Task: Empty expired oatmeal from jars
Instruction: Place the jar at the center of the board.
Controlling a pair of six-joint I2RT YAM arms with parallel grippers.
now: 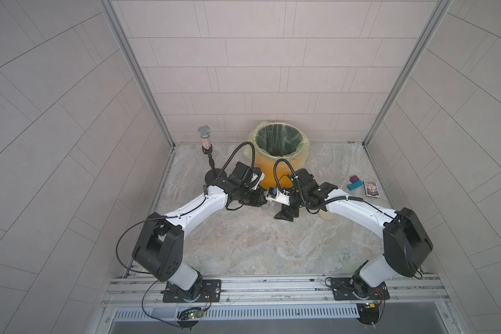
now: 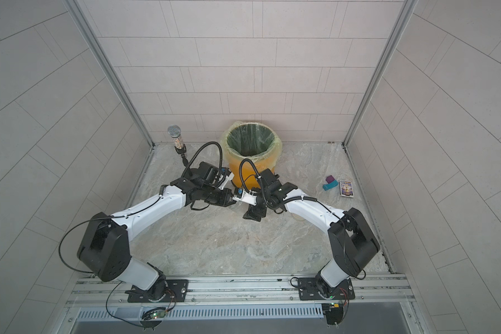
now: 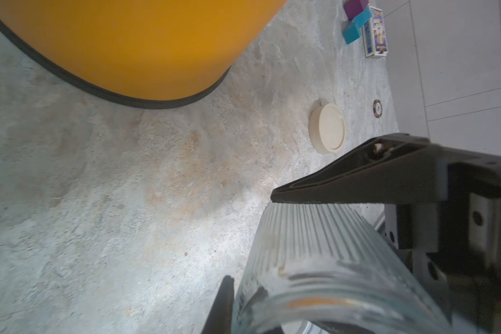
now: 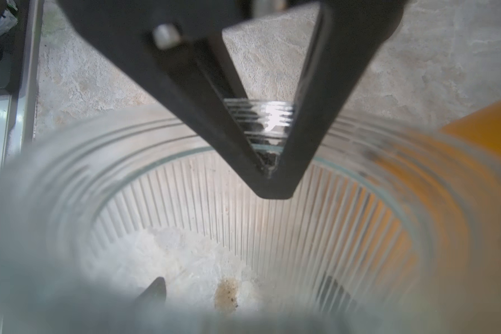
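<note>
Left wrist view: the jar is seen close up. It is clear ribbed glass with a threaded wide mouth, uncovered, and the mouth is toward the camera.
Jar's place: it sits mid-table between the two grippers, just near of the bin. In both top views the grippers almost hide it. Whether it touches the table cannot be told.
Right arm: the right gripper is pinched narrow on the jar's rim wall. One finger reaches inside the mouth and the other is outside the glass.
Left arm: the left gripper grips the jar across its ribbed body, jaws wide. One finger lies flat against the ribbed side.
Contents: the tabletop shows through the jar's base. A small tan speckled patch there may be oatmeal or a table stain; I cannot tell which.
Lid: the cream lid lies flat on the table right of the jar and apart from it. In a top view it is partly under the right arm.
Bin: it is orange with a yellowish liner, upright, at the far middle by the back wall.
Far left: a microphone stands upright on a black stand.
Right side: a purple block touches a teal block, and a card box lies just right of them.
</note>
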